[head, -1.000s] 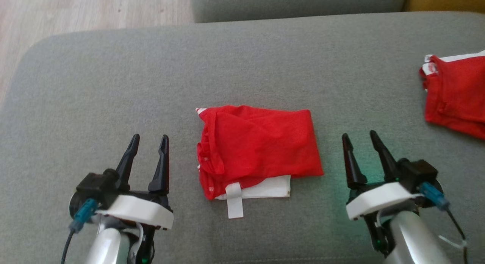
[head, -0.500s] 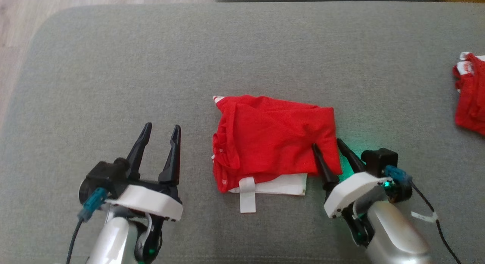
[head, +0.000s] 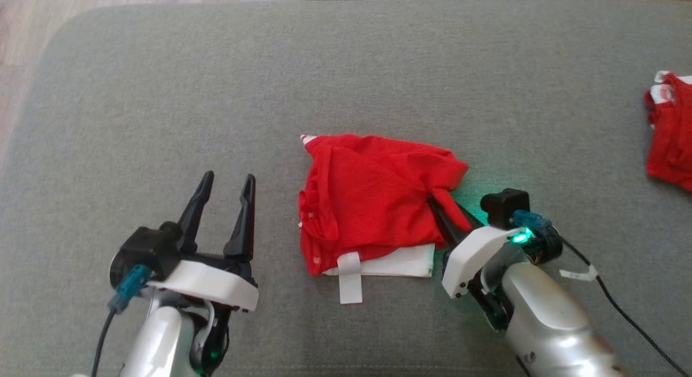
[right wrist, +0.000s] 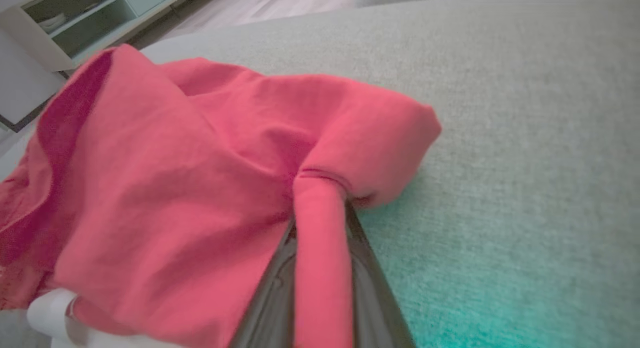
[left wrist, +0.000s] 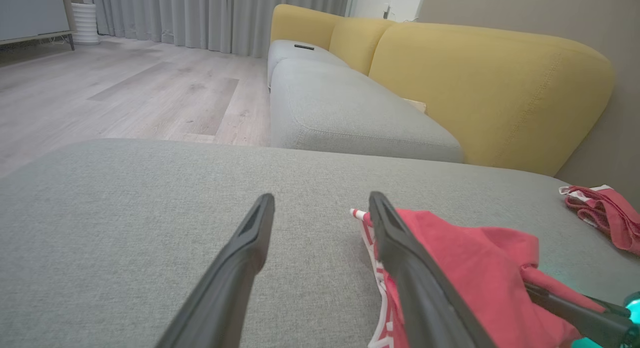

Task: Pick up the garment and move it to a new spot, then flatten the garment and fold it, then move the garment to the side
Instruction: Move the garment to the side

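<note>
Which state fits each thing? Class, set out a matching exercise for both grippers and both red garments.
1. left gripper, two long dark fingers
2. right gripper, same dark fingers
3. folded red mesh garment, middle
4. second red-and-white garment

A. gripped at its right edge
B. open, holding nothing
C. lying apart, far right
D. shut on red fabric

Pairs: 1-B; 2-D; 3-A; 4-C

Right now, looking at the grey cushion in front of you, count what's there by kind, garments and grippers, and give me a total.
Garments: 2 (folded red garment in the middle; second red garment at the right edge)
Grippers: 2 (left gripper open above the cushion; right gripper shut on the folded red garment's right edge)
Total: 4
</note>
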Motion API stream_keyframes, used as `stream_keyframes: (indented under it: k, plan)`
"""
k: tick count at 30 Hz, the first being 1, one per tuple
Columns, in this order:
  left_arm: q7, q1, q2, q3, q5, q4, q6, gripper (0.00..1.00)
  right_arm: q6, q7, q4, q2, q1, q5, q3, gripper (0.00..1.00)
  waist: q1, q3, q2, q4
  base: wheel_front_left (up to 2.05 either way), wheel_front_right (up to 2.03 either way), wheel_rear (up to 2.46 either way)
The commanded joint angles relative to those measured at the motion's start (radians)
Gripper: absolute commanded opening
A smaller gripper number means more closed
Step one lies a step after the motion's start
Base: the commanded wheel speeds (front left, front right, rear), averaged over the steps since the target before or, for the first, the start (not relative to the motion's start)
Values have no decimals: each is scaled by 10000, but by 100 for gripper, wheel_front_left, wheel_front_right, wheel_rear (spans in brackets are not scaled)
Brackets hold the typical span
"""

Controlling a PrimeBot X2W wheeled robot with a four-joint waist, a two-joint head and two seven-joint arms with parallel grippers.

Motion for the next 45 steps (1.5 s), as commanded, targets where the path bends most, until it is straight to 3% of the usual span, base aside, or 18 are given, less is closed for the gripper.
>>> stream_keyframes:
  k: [1, 7, 13, 17, 22, 29, 37, 44, 45]
  plan:
    - [-122, -355, 33, 415, 104, -320, -22, 100, 35, -186, 38, 99, -217, -284, 179, 0, -1, -105, 0, -162, 0, 0, 0]
    - [-122, -273, 33, 478, 142, -454, -58, 100, 35, -765, 321, 37, -939, -2224, -194, 0, -1, -372, 0, -737, 0, 0, 0]
    - [-122, -309, 33, 290, 205, -693, -82, 100, 35, -891, -371, -933, -1421, -3869, -126, 0, -1, -446, 0, -1417, 0, 0, 0]
    - [-122, -469, 33, 102, 248, -849, -99, 100, 35, -668, -933, -1598, -1687, -4043, 7, 0, -1, -324, 0, -1828, 0, 0, 0]
    - [-122, -1040, 33, -529, 327, -1130, -158, 100, 35, 37, -1841, -3258, -2324, -3774, -7, 0, -1, 131, 0, -2493, 0, 0, 0]
    - [-122, -1618, 33, -978, 425, -1354, -177, 100, 35, 451, -1635, -4775, -2926, -3395, -1286, 0, -1, 1012, 0, -2719, 0, 0, 0]
    - [-122, -1847, 33, -752, 647, -1208, -289, 100, 35, 827, -768, -5246, -3164, -4304, -3341, 0, -1, 1797, 0, -2379, 0, 0, 0]
    - [-122, -1946, 33, -587, 691, -1208, -368, 100, 35, 1261, -591, -4970, -3060, -5636, -5111, 0, -1, 2166, 0, -2183, 0, 0, 0]
    - [-122, -1961, 33, -582, 683, -1203, -375, 100, 35, 1314, -580, -4898, -3030, -5770, -5291, 25, -1, 2181, 0, -2171, 0, 0, 0]
